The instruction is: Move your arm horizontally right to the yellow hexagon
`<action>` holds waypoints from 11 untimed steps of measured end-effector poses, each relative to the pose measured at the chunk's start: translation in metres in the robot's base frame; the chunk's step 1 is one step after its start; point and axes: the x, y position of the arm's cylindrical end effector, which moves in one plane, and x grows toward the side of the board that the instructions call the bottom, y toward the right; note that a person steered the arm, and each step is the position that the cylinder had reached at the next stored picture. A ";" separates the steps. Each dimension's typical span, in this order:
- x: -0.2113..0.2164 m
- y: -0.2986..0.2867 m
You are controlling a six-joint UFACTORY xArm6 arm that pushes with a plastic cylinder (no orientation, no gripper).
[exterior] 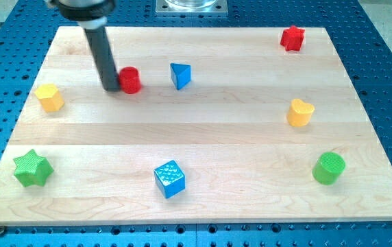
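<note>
My tip (111, 89): on the wooden board (203, 137), touching the red cylinder (129, 79) from its left.
Hand state: plain rod, no jaws to part or close.
Yellow hexagon (49, 97): near the board's left edge, left of and slightly below my tip.

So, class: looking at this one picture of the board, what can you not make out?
- My tip: whether it touches the red cylinder; the rod hides the gap.
- The arm above the rod: cut off by the view's top edge.
- The yellow hexagon: far faces hidden.
</note>
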 end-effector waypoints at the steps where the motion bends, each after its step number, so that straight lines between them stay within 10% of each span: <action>1: 0.019 0.092; 3: 0.009 0.011; 11: 0.015 0.054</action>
